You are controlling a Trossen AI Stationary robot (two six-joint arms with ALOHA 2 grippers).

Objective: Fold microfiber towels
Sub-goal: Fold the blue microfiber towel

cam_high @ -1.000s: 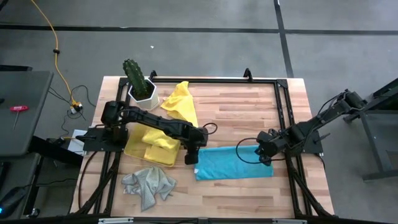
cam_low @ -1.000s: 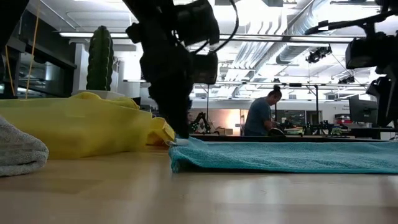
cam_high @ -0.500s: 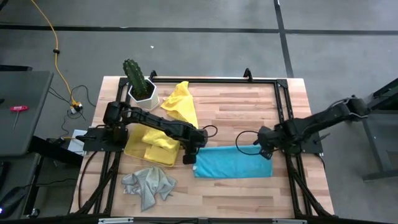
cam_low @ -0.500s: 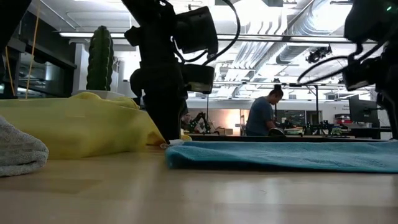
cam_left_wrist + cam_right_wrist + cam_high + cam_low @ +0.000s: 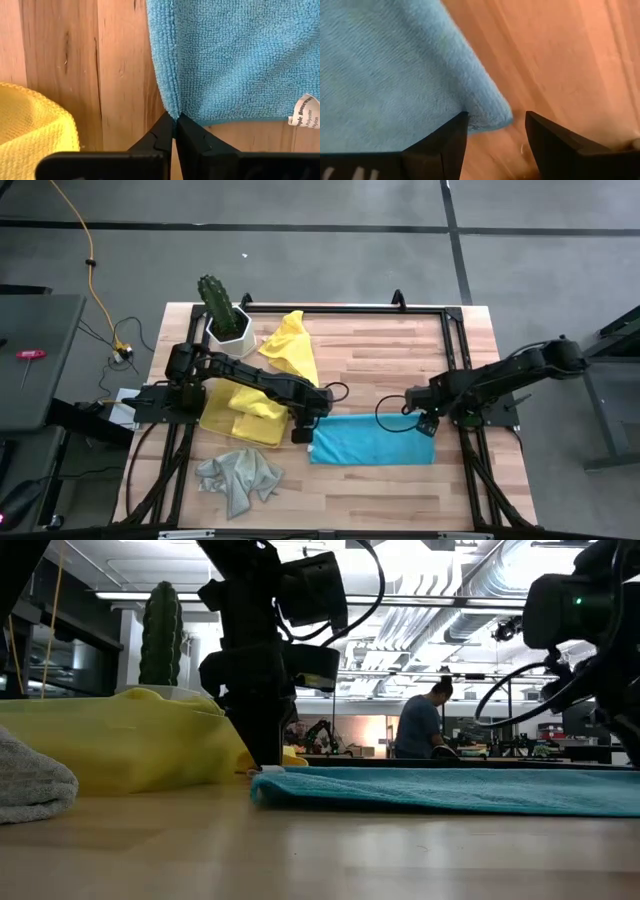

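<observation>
Since the earlier frames the right hand has shifted a little way from above the towel's right end to the far right corner of the turquoise towel, and the left hand has gone from spread to pinched; the towel's left edge has also crept slightly toward the yellow pile. Left hand now: fingers fully together on the towel's far left corner, cloth visibly nipped between the tips in the left wrist view. Right hand: fingers partly open, straddling the towel's rounded corner, nothing held yet. Turquoise towel lies flat on the wooden table near its front centre, between the two hands, already a long strip. Judgement: holding both far corners lets the arms carry that edge over together for the next fold, so the left grip waits on the right one. Yellow towels sit heaped to the left, one more yellow towel behind them beside the potted cactus; grey towel crumpled at front left. White label shows at the towel's edge, print only partly legible. Hard to make out: the low view hides the left grip behind the arm, and cuts the right hand off; a person stands far behind.
</observation>
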